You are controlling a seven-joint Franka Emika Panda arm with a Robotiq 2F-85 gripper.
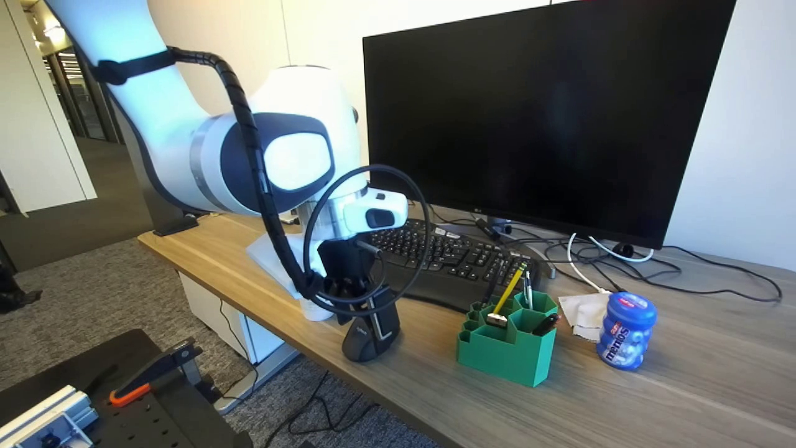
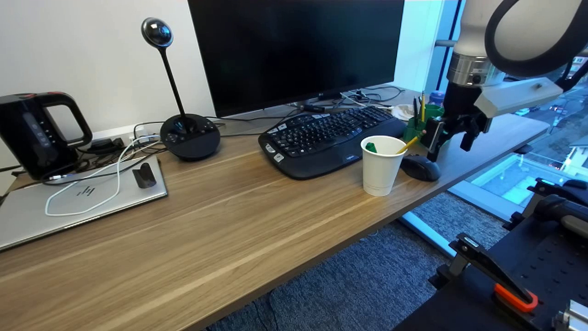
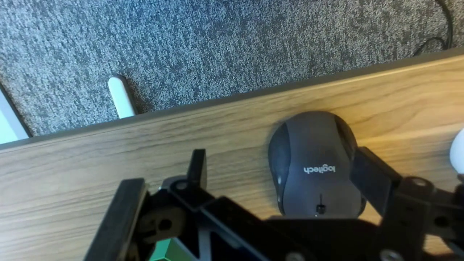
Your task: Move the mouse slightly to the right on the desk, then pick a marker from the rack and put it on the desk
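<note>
From the wrist we see the gripper [image 3: 281,168] spread wide, the mouse [image 3: 315,156] on the desk [image 3: 232,134] between its fingers, long axis crosswise to their closing line, close by the one nearer the cup [image 2: 379,174], contact unclear.

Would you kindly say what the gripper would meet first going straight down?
Probably the Logitech mouse, partly beneath the open gripper; depth is unclear, so possibly the wooden desk instead.
</note>
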